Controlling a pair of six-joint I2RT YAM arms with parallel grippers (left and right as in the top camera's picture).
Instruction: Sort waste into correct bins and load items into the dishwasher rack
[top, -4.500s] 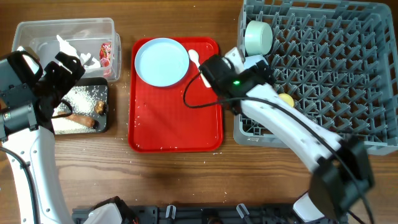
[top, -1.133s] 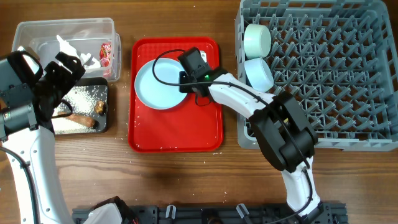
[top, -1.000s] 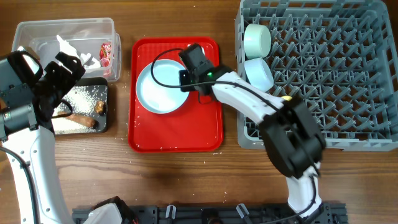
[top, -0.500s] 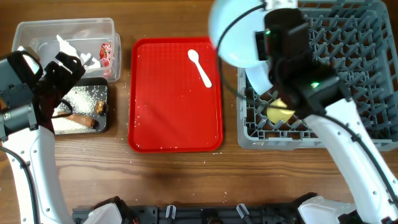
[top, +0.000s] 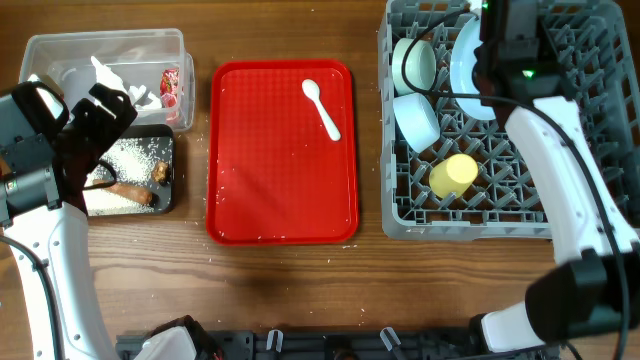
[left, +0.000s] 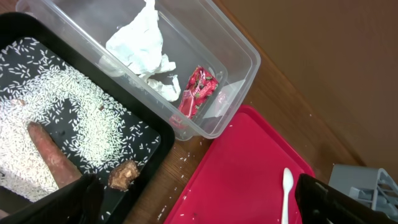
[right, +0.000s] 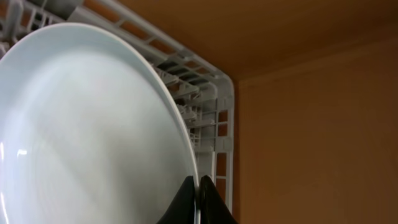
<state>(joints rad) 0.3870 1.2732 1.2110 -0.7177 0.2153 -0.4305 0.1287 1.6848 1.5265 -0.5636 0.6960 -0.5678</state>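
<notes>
My right gripper (right: 198, 200) is shut on the rim of the pale blue plate (right: 87, 130), which is still moving, on edge, over the back pegs of the grey dishwasher rack (top: 570, 150). From overhead the plate (top: 466, 68) is beside a green bowl (top: 413, 62), a blue bowl (top: 417, 120) and a yellow cup (top: 453, 175). My left gripper (left: 199, 208) hangs open and holds nothing over the bins. The clear tub (left: 239, 46) holds a red wrapper (left: 198, 92) and a white scrap (left: 146, 50). The black tray (left: 152, 134) holds rice crumbs (left: 62, 106), a brown stick (left: 53, 158) and a lump (left: 123, 175).
A flat red serving tray (top: 280, 170) lies between the bins and the rack, with a white plastic spoon (top: 322, 108) on it. A few rice grains are scattered on the wooden table (top: 300, 280) around the tray.
My right arm lifted the plate off the red tray and carried it right, over the rack, where it is still moving, on edge. The spoon shows again. The left arm has not moved.
</notes>
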